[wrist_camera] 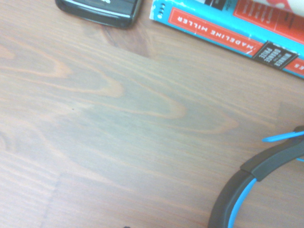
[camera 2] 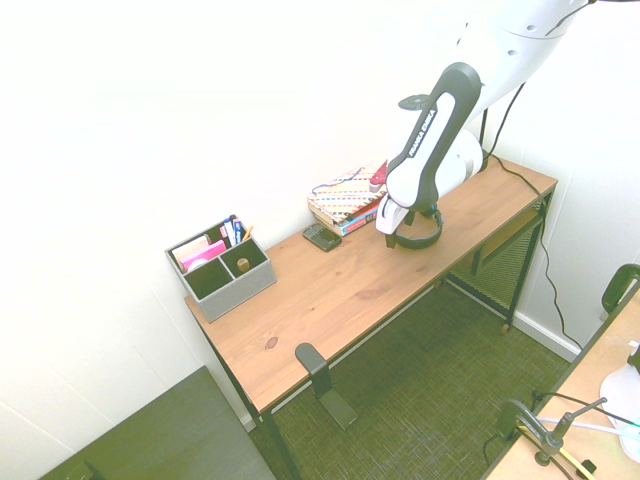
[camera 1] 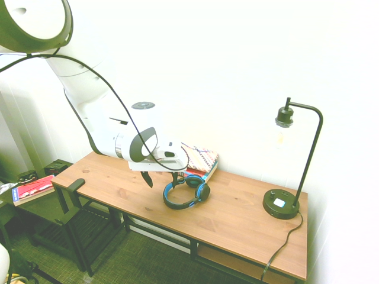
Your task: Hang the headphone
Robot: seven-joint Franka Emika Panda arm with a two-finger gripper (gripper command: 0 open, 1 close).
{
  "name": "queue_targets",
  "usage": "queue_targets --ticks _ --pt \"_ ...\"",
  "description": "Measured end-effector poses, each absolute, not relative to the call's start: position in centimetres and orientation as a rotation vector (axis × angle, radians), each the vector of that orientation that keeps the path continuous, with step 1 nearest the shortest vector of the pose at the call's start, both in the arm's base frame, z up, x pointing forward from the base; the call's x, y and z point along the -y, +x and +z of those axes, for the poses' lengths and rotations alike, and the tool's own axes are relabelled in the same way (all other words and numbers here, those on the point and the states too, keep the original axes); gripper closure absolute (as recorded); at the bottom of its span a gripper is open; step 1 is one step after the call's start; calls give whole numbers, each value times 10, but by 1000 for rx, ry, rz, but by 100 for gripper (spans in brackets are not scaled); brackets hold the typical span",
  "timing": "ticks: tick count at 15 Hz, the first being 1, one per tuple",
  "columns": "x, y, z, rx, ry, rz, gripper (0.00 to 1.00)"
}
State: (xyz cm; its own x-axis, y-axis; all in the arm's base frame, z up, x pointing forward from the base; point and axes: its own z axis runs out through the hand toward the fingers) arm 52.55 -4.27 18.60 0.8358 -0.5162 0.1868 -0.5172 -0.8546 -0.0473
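The headphone (camera 1: 185, 195) lies flat on the wooden desk (camera 1: 237, 219), its blue headband curving toward the desk's front and its black ear cups near the books. My gripper (camera 1: 161, 178) hangs well above the desk at the headband's left end, open, with nothing between its fingers. In the second exterior view the gripper (camera 2: 400, 236) covers most of the headphone (camera 2: 430, 238), which shows only as a dark arc. The wrist view shows part of the headband (wrist_camera: 249, 190) on the wood. A black hook (camera 1: 76, 184) is clamped to the desk's front edge, also seen as the hook (camera 2: 314, 366).
A stack of books (camera 1: 200, 161) lies behind the headphone by the wall. A black desk lamp (camera 1: 282, 204) stands at the right end. A grey organizer (camera 2: 222, 268) with pens sits at the other end, and a small black device (camera 2: 322, 237) lies near the books.
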Motion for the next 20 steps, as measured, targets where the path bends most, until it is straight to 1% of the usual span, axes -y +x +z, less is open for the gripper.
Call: queue_targets --ticks 7,20 --pt "51 527 165 915 2983 278 100" --pt "57 519 159 940 2974 268 100"
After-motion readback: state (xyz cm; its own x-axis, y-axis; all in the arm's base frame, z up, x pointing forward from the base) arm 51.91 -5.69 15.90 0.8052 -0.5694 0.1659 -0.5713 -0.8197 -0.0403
